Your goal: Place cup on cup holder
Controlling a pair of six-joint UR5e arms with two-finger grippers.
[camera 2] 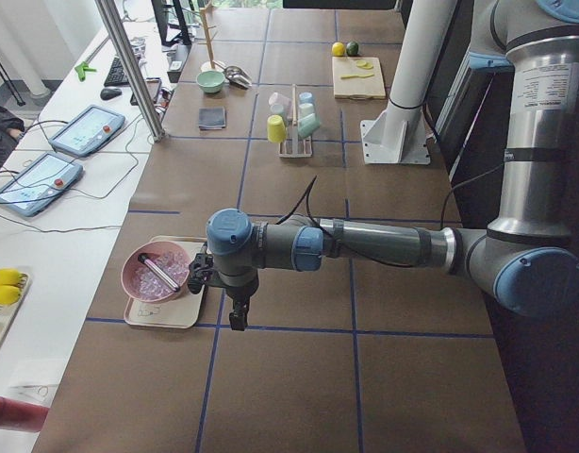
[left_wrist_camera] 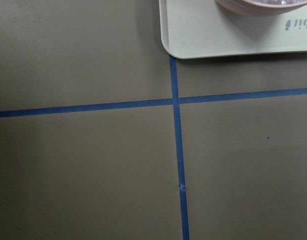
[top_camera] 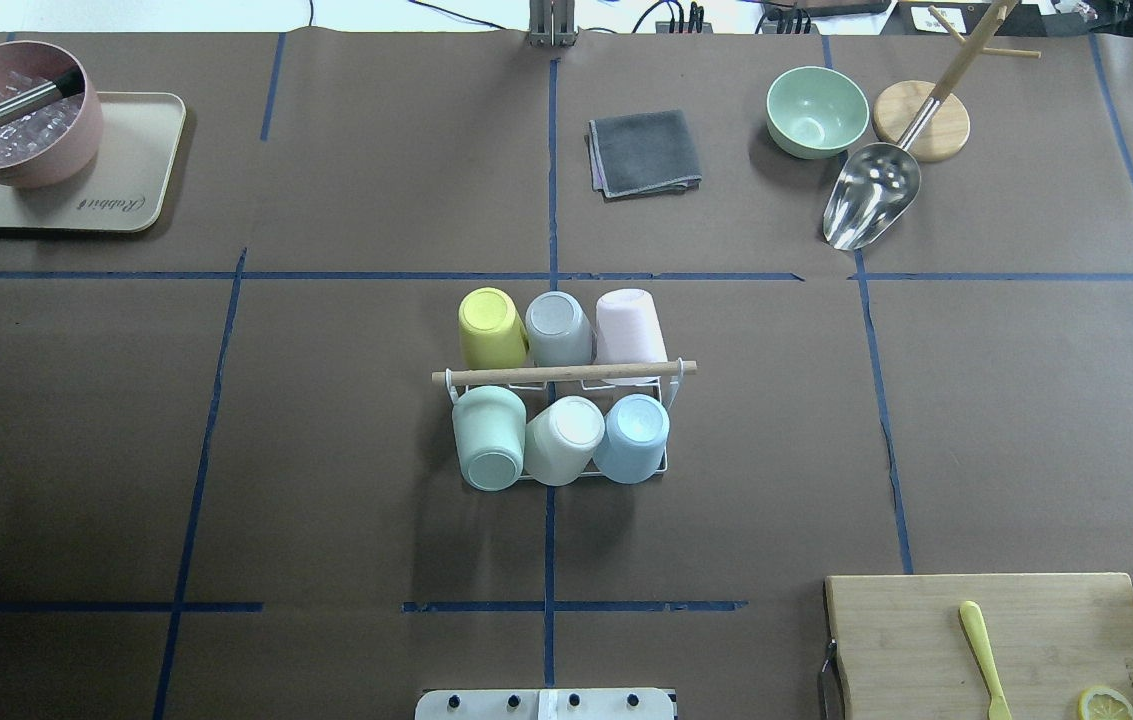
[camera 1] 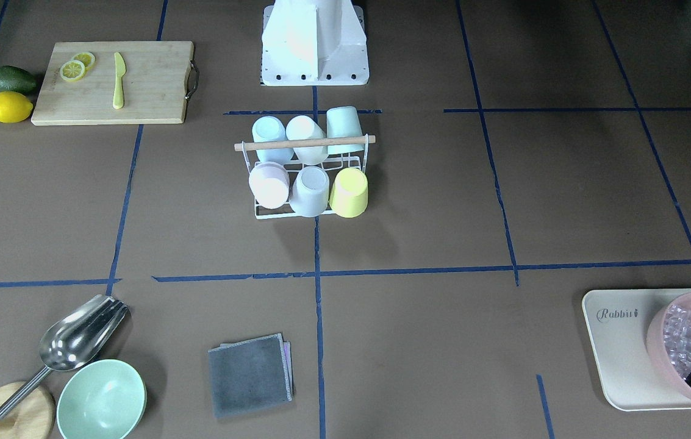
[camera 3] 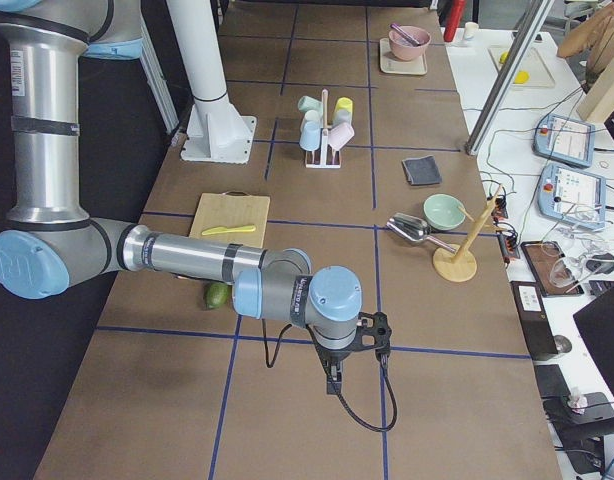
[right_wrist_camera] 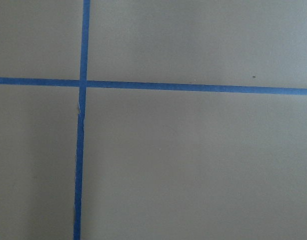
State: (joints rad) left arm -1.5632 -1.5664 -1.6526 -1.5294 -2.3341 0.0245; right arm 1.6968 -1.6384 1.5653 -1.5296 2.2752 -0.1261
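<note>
The white wire cup holder with a wooden rod handle stands at the table's middle, also in the front view. Several cups sit upside down on its prongs: yellow, grey, pink, mint, white and blue. My left gripper shows only in the exterior left view, far from the holder beside the tray; I cannot tell its state. My right gripper shows only in the exterior right view, past the cutting board; I cannot tell its state. Neither wrist view shows fingers.
A beige tray with a pink bowl of ice stands far left. A grey cloth, green bowl, metal scoop and wooden stand lie at the far side. A cutting board with knife, lemon and avocado is near right.
</note>
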